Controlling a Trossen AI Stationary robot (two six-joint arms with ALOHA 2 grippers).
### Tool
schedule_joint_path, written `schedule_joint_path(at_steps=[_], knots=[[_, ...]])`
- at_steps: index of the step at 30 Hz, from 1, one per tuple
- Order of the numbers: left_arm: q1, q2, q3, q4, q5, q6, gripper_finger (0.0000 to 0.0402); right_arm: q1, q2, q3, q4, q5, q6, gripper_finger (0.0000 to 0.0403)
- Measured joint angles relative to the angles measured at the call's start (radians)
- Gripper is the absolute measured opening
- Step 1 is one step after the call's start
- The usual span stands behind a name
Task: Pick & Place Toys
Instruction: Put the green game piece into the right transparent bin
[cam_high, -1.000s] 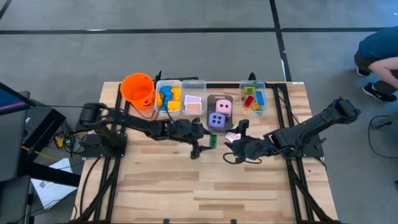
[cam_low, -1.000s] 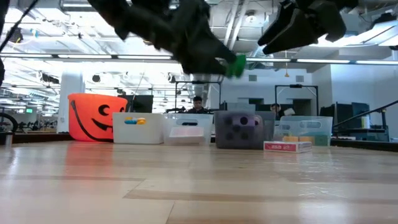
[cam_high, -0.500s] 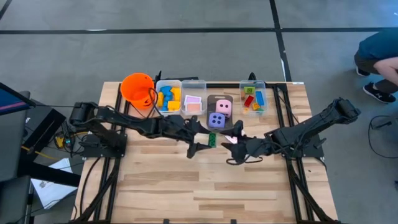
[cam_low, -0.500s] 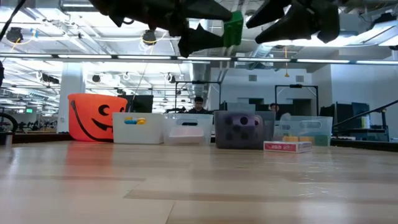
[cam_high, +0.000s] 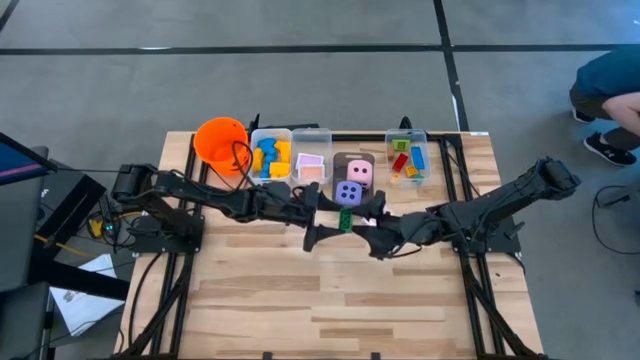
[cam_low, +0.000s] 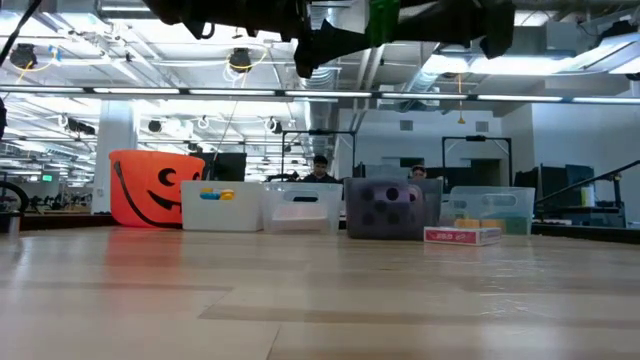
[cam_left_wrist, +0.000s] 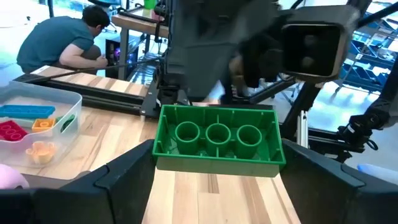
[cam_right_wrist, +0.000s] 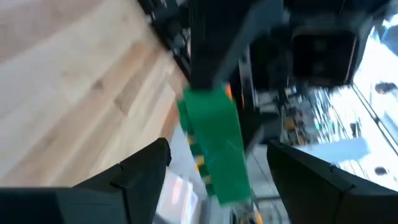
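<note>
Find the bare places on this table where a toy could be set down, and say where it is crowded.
Free: the table's whole near half, below both arms. Crowded: the far edge, with the orange bucket and clear bins, and the middle, where both claws meet over the green block.

A green block, hollow underside with three round tubes showing, is clamped between the left gripper's fingers above mid-table, the right gripper just beside it. Beyond the grippers, blue and yellow blocks, pink-and-white cards, a pink die, a purple die and mixed blocks lie in a row
</note>
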Motion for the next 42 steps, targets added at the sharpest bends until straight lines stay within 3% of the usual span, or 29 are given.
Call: schedule_joint_path(at_steps=[8, 12, 18, 24, 34, 39, 42], knots=[[0.016, 0.000, 0.000, 0.035, -0.007, 0.000, 0.0299, -0.012, 0.000, 0.000, 0.022, -0.091, -0.008, 0.0252], [0.023, 0.000, 0.000, 0.031, -0.005, 0.000, 0.0299, -0.014, 0.000, 0.000, 0.026, -0.089, -0.008, 0.0204], [0.023, 0.002, 0.000, 0.029, -0.004, -0.042, 0.0298, -0.019, 0.000, 0.001, 0.025, -0.084, -0.020, 0.0096], [0.029, 0.000, 0.000, 0.041, -0.006, -0.071, 0.0322, -0.019, 0.000, -0.001, 0.049, -0.076, 0.032, 0.0092], [0.068, -0.065, 0.001, -0.090, -0.016, 0.042, 0.0390, -0.019, 0.000, 0.000, 0.016, 0.205, 0.352, 0.0091], [0.098, -0.162, 0.000, -0.252, -0.018, 0.042, 0.0398, -0.059, -0.001, 0.000, -0.105, 0.400, 0.581, 0.0091], [0.112, -0.209, 0.001, -0.318, -0.024, 0.041, 0.0393, -0.108, -0.007, 0.000, -0.222, 0.418, 0.763, 0.0091]])
